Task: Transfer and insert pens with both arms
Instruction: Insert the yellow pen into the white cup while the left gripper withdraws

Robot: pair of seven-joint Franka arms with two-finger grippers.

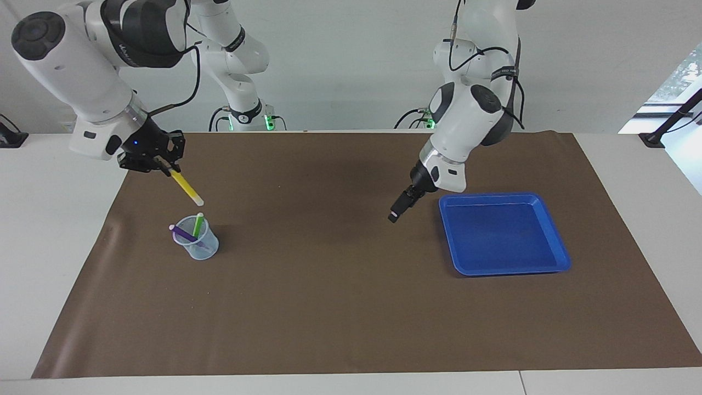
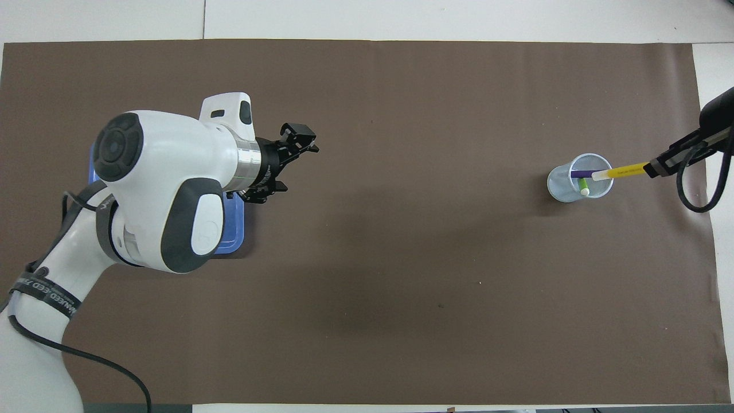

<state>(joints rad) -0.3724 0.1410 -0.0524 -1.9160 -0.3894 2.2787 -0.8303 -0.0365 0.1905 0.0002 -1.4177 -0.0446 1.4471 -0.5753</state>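
Note:
My right gripper point(image 1: 164, 162) point(image 2: 655, 169) is shut on the upper end of the yellow pen point(image 1: 185, 186) point(image 2: 623, 170). The pen slants down, and its pale end hangs just above the clear cup point(image 1: 202, 244) point(image 2: 565, 186), toward the right arm's end of the mat. A green pen point(image 1: 198, 224) point(image 2: 584, 186) and a purple pen point(image 1: 184, 234) point(image 2: 581, 172) stand in that cup. My left gripper point(image 1: 396, 211) point(image 2: 298, 158) is open and holds nothing, well above the mat beside the blue tray point(image 1: 493, 196).
The blue tray point(image 2: 238, 226) holds nothing and lies toward the left arm's end; the left arm covers most of it from above. A brown mat point(image 1: 340, 307) covers the table, with white tabletop point(image 1: 49, 230) around it.

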